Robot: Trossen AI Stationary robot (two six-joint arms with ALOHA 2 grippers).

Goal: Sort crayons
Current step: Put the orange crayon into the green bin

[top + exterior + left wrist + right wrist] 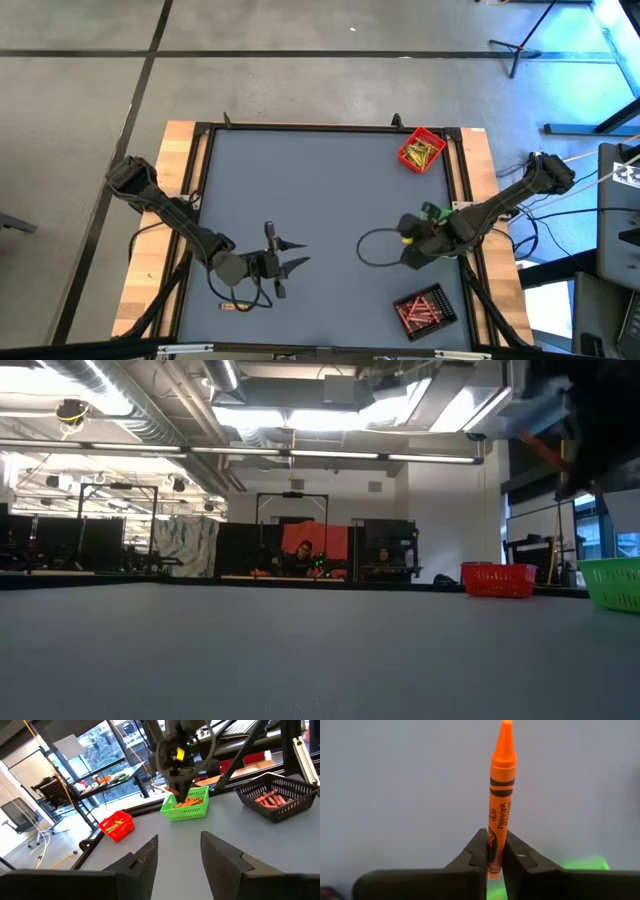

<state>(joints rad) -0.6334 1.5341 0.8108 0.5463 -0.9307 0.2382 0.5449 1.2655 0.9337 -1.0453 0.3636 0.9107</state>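
**Right tool grasping an orange crayon over the green tray**

The right tool (495, 857) is clenched on a single orange wax crayon with a black-printed paper wrapper (500, 795); the crayon stands out past the fingertips, tip pointing away from the wrist. In the high view this tool (415, 240) sits near the right edge of the grey table (320, 190), over a small green square mesh tray (186, 806) that already holds several orange crayons (189, 802).

A red square mesh tray (421, 149) rests at the far right corner of the table and carries yellow crayons (424, 152). A black square mesh tray (425, 307) rests at the near right corner and carries red crayons (420, 310). One more crayon (236, 306), its colour hard to tell, lies loose on the table close to the near edge, on the left side.

The left tool (283, 265) waits over the near left part of the table, its two dark fingers (222, 855) spread apart and grasping nothing.
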